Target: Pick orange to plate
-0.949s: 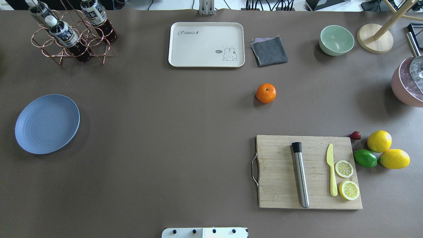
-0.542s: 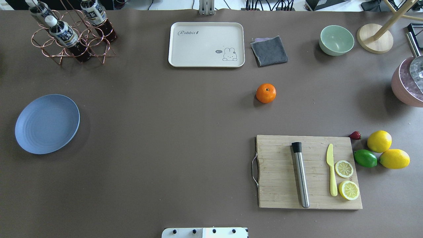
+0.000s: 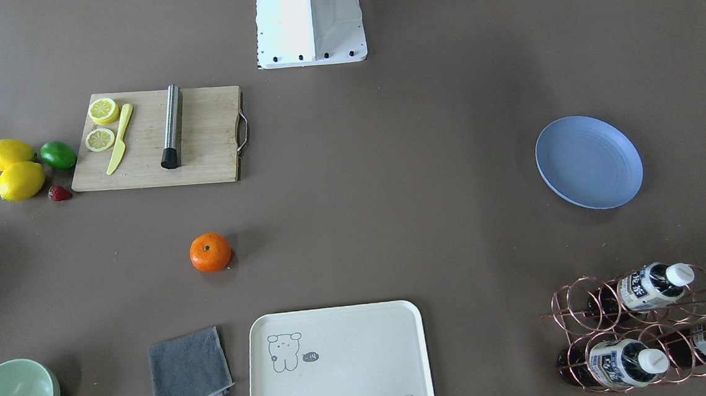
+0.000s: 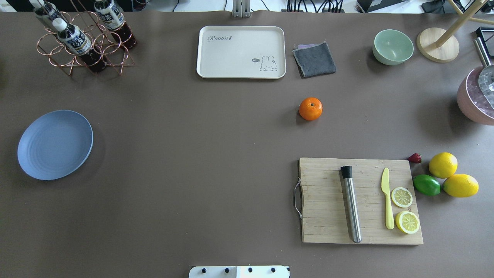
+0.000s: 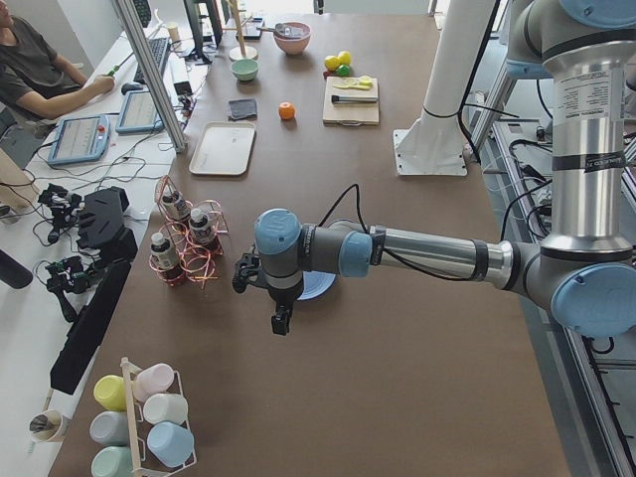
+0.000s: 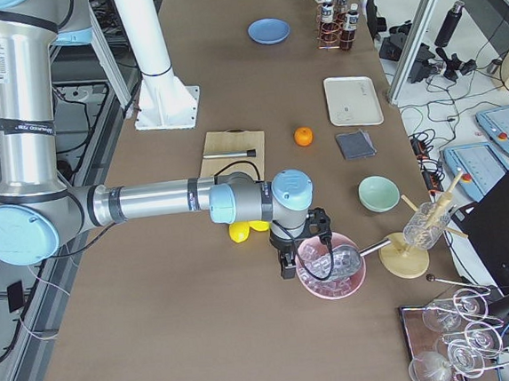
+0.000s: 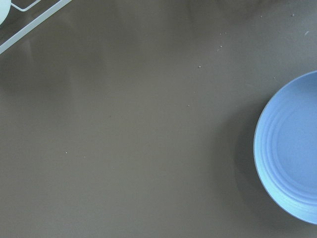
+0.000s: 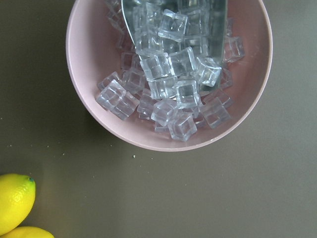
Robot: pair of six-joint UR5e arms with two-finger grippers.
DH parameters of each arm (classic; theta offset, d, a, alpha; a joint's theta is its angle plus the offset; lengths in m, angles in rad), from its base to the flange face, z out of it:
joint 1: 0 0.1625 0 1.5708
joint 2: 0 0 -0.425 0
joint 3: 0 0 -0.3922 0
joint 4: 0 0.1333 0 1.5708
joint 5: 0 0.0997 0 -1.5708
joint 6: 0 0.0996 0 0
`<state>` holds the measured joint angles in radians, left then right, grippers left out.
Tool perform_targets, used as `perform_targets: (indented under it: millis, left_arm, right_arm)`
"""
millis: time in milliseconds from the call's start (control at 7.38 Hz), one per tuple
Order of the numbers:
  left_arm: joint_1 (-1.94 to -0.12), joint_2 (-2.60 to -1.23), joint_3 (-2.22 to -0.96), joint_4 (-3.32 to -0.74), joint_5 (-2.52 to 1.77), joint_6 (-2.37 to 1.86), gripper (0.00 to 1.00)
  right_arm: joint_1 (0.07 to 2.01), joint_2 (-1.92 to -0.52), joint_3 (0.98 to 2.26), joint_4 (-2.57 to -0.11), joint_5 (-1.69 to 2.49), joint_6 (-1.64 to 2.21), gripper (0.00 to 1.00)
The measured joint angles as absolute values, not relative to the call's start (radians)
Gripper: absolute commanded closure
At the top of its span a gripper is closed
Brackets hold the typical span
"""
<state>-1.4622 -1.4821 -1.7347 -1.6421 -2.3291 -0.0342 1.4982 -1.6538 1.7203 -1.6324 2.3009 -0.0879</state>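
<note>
The orange (image 4: 310, 108) sits alone on the brown table, right of centre, between the cloth and the cutting board; it also shows in the front view (image 3: 210, 252). The pale blue plate (image 4: 55, 144) lies bare at the far left edge and fills the right side of the left wrist view (image 7: 292, 153). Only the side views show the grippers. My left gripper (image 5: 281, 320) hangs over the table beside the plate. My right gripper (image 6: 288, 263) hangs beside the pink ice bowl, far from the orange. I cannot tell whether either is open or shut.
A cutting board (image 4: 361, 200) holds a steel muddler, a yellow knife and lemon slices. Two lemons (image 4: 443, 165), a lime (image 4: 426, 185) and a strawberry lie to its right. At the back stand a cream tray (image 4: 241, 52), grey cloth (image 4: 314, 59), green bowl (image 4: 393, 46) and bottle rack (image 4: 83, 38). The pink bowl (image 8: 81, 54) holds ice.
</note>
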Motion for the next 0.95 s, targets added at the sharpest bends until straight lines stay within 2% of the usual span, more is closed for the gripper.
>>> perform_targets:
  millis: [407,814,949]
  left_arm:
    - [-1.286,-1.494,-1.564,-2.044,-2.324,-0.382,0.03]
    - [-1.135,-1.515,-1.471,-2.279,-2.302,-0.601,0.04]
    - [-1.103,-1.523,-1.453,-2.311,-2.290,-0.626,0.13]
  right_arm:
    - [1.468,-1.645,1.724,-1.631,2.312,-0.084,0.00]
    - [1.450,-1.645,1.719,-1.603,2.315,-0.081,0.00]
    - [1.446,-1.645,1.719,-1.598,2.316,-0.080,0.00]
